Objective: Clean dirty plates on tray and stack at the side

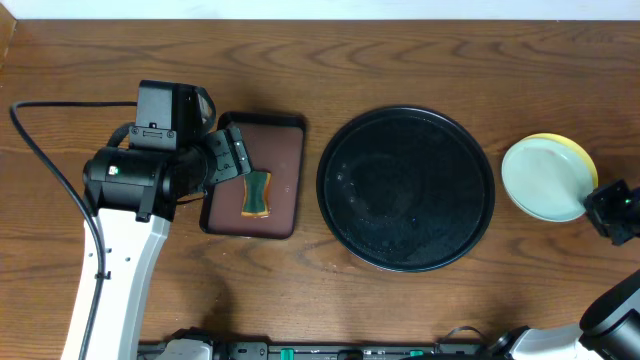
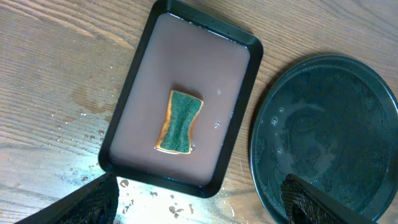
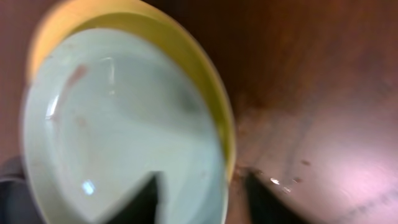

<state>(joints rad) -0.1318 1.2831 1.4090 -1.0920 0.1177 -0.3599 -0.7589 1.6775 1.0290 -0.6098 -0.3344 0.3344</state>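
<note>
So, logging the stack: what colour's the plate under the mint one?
Pale yellow plate, clearest overhead.

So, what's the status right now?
Left gripper open over sponge. Right gripper open at plates, stacked beside tray. Tray holds no plates; nothing blocking.

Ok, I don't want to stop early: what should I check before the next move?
1. Black tray bare: ok.
2. Plates stacked beside it, mint on yellow: ok; third plate, cannot tell.
3. Top plate clean: cannot tell; blurred reddish marks show.
4. Sponge lying in brown tray: ok.
5. Left fingers open, empty: ok.
6. Right fingers clear of stack: not ok; they straddle its rim.
</note>
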